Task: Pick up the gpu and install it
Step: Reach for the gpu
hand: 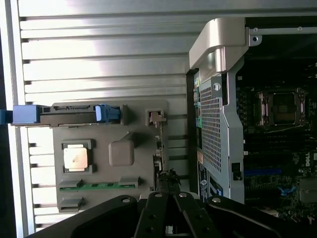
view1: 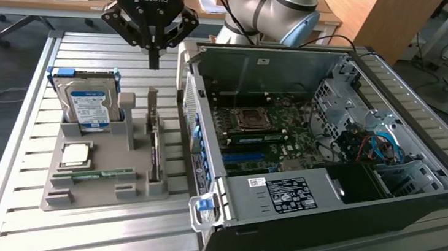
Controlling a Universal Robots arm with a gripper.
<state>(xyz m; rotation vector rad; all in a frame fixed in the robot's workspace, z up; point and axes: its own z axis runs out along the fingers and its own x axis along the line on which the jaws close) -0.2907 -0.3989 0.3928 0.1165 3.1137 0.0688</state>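
Observation:
The gpu [view1: 153, 146] is a thin dark card standing on its edge in a slot of the grey holder tray [view1: 98, 196], on the side nearest the computer case. My gripper [view1: 154, 62] hangs well above the card's far end, shut, with nothing between its fingers. In the wrist view the gpu [hand: 159, 166] is seen edge-on, with its pale bracket [hand: 156, 118] at one end. The shut gripper [hand: 166, 210] is in the foreground over the card's other end.
The open computer case [view1: 414, 199] lies on the exterior view's right, its motherboard [view1: 276, 140] exposed. The tray also holds a blue-labelled hard drive [view1: 88, 105], a processor chip [view1: 76, 154] and a green memory stick [view1: 98, 174]. All rest on a slatted metal table [view1: 33, 144].

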